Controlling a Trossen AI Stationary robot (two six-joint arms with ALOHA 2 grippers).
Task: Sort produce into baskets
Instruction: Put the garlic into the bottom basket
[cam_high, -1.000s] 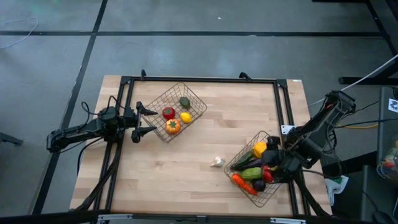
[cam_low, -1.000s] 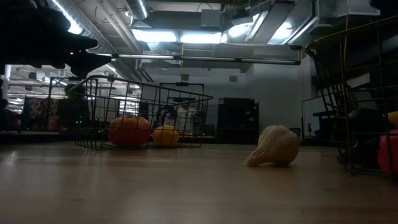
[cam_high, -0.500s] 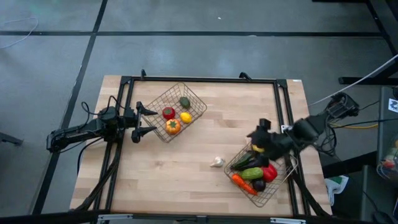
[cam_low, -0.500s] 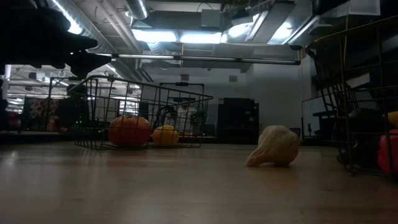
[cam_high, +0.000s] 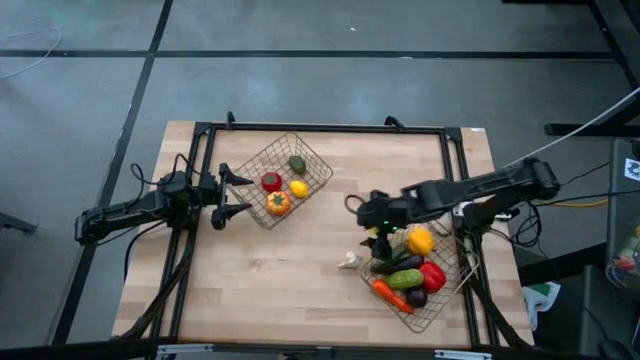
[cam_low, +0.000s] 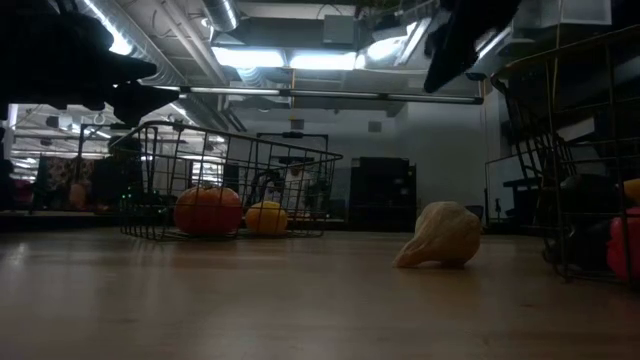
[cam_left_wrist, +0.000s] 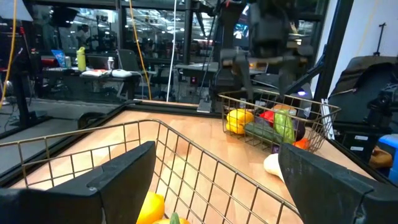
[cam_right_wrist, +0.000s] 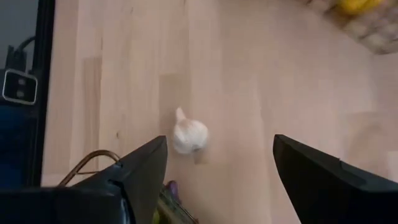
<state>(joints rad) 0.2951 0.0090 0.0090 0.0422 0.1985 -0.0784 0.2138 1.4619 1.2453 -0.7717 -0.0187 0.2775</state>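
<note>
Fingers on my right gripper (cam_high: 374, 232) stand apart with nothing between them, and I have it above the table just beside the garlic (cam_high: 349, 261), which lies alone on the bare wood. From the wrist I see the garlic (cam_right_wrist: 189, 135) in the gap between the two pads. Touching distance from the garlic on its other side sits the full basket (cam_high: 448, 300), with yellow pepper (cam_high: 420, 240), cucumber (cam_high: 405, 278) and red pepper (cam_high: 432, 276) inside. Well away from the garlic, the second basket (cam_high: 312, 162) holds tomato (cam_high: 271, 181), lemon (cam_high: 298, 188) and avocado (cam_high: 297, 164); my left gripper (cam_high: 230, 194) waits at its rim, fingers spread and empty.
</note>
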